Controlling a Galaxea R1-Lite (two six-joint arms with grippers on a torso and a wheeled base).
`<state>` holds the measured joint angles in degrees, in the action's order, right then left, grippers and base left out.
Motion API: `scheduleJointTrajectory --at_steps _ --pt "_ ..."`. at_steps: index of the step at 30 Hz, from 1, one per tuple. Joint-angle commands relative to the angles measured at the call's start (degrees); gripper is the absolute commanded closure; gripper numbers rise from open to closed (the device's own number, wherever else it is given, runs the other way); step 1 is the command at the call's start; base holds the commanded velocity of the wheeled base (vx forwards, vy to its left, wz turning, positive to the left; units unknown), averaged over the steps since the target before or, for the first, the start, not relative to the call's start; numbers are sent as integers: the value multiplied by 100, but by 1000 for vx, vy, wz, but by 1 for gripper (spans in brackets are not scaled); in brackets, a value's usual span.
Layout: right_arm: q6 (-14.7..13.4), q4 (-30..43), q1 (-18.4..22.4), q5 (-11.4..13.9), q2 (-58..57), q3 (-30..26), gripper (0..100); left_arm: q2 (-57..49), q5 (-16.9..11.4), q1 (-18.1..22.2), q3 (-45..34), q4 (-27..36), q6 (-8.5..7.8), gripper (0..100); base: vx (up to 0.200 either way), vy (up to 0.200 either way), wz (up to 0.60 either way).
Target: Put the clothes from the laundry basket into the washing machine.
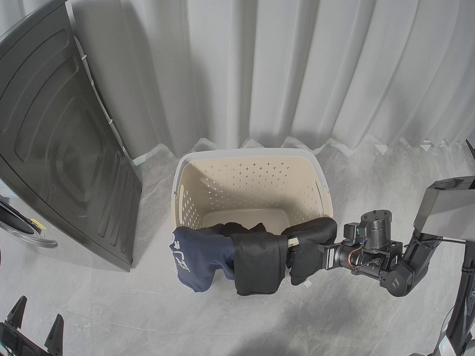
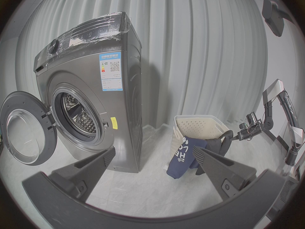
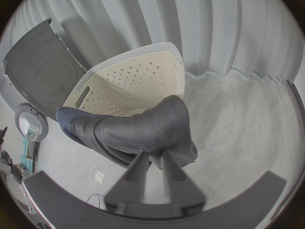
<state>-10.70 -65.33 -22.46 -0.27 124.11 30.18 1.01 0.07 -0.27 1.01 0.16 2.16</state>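
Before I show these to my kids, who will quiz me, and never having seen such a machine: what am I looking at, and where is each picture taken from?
It is a two-armed robot doing laundry. One picture looks down from its head. The other two come from cameras on its wrists, so each shows its own claw up close. On the floor stand a cream laundry basket and a grey washing machine with its round door swung open. Clothes hang over the basket's near rim: a navy garment, a black garment and a dark grey garment. The right claw is pinched shut on the dark grey garment. The left claw is open and holds nothing.
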Motion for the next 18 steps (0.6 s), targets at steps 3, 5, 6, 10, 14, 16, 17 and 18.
scheduleJointTrajectory --at_steps 3,5,6,10,14,16,17,18 --pt "-11 -129 -22 9 -63 -153 100 -66 1 0 -84 2 4 0 0 0 0" --pt "-11 -147 -57 18 -238 -311 100 -66 1 0 -84 2 4 0 0 0 0" --pt "-20 -138 -101 18 -397 -426 100 -66 1 0 -84 2 4 0 0 0 0" --pt "-20 -103 -251 18 -994 -777 100 -66 1 0 -84 2 4 0 0 0 0" --pt "-28 29 -365 9 -1495 -900 100 -66 1 0 -84 2 4 0 0 0 0" --pt "-28 29 -356 9 -1469 -900 100 -66 1 0 -84 2 4 0 0 0 0" --pt "-37 20 -356 9 -1425 -900 100 -66 1 0 -84 2 4 0 0 0 0" --pt "-37 3 -330 9 -1337 -900 100 -66 1 0 -84 2 4 0 0 0 0"
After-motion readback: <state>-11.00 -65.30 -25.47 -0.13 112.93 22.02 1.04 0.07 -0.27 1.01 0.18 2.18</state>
